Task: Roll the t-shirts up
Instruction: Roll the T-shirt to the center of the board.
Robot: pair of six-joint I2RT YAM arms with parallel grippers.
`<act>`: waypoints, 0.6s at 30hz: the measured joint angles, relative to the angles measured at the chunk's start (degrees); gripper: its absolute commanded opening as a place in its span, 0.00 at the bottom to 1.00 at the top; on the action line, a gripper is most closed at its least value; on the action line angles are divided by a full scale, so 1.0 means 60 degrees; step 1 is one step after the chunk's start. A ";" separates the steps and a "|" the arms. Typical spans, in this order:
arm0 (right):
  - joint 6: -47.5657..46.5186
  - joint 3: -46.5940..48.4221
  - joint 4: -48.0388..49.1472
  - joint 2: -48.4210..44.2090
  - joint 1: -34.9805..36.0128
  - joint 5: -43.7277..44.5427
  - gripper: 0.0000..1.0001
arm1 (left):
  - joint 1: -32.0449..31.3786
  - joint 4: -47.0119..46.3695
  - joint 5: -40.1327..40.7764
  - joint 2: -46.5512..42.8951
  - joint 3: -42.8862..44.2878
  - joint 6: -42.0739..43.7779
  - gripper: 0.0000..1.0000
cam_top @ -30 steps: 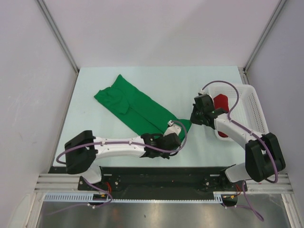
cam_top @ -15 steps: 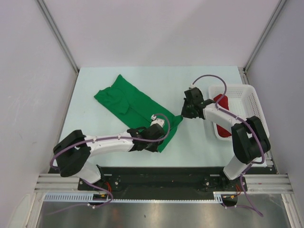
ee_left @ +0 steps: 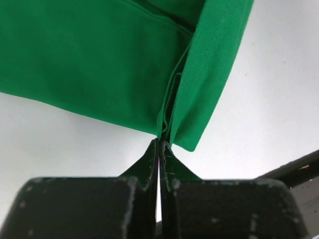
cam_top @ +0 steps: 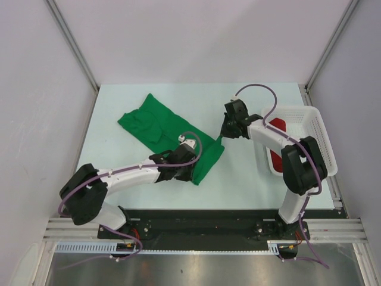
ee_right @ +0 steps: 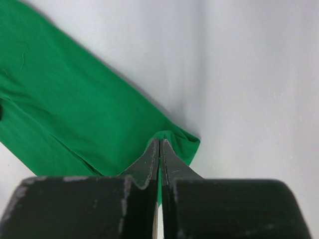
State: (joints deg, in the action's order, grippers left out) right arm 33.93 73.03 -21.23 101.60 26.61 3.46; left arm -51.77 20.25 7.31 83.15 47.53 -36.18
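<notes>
The left gripper point(ee_left: 159, 143) is pinched tight on the near hem corner of the bright green cloth t-shirt point(cam_top: 161, 128). That shirt lies flat on the pale table point(cam_top: 256, 179), running up and left from both tools. The right gripper point(ee_right: 159, 142) is clamped on the far hem corner. The compact red cloth t-shirt roll point(cam_top: 277, 126) sits in the white plastic mesh basket point(cam_top: 320, 140). A second ago the right gripper was over by the basket and the hem lay further right.
</notes>
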 measured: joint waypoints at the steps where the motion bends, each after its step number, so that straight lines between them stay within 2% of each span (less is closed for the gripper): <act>1: 0.0000 0.0120 -0.0047 0.0102 0.0011 0.0000 0.00 | 0.0109 0.0000 -0.0062 -0.0007 -0.0007 0.0011 0.00; 10: -0.0004 0.1111 -0.0415 0.0947 0.0233 0.0033 0.00 | 0.1246 -0.0015 -0.0663 -0.0113 -0.0350 0.0113 0.00; 14: -0.0007 0.1512 -0.0557 0.1351 0.0375 0.0073 0.10 | 0.1526 -0.0029 -0.0867 -0.0113 -0.0477 0.0149 0.00; 18: -0.0080 0.1596 -0.0692 0.1432 0.0452 0.0142 0.15 | 0.1749 -0.0073 -0.1093 -0.0113 -0.0495 0.0280 0.00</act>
State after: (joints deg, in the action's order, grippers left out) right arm 33.45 82.61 -25.39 110.19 29.32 4.32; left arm -41.28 19.81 0.75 82.48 44.56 -34.50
